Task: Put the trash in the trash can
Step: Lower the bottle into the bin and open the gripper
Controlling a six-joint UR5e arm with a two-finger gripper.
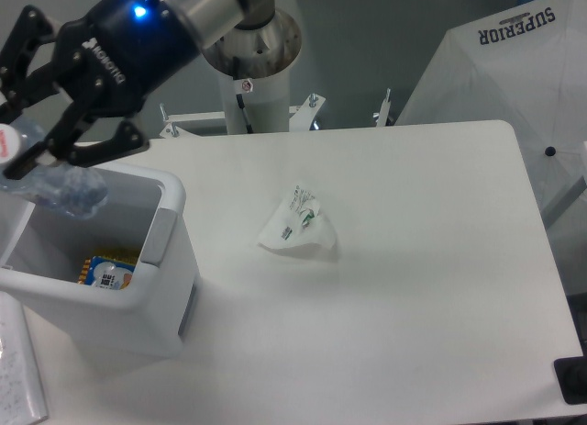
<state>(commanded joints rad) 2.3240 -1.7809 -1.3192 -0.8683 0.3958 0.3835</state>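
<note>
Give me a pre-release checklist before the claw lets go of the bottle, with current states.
1. Bottle held in the claw: ok.
2. Bottle above the trash can opening: ok, near its left side.
3. Lid out of the way: ok, the opening is uncovered.
4. Room inside the can: ok, only a yellow-blue item lies on the bottom.
5. Whole bottle within the rim line: cannot tell, its left end is cut off.
6. Wrapper binned: not ok, it lies on the table.
</note>
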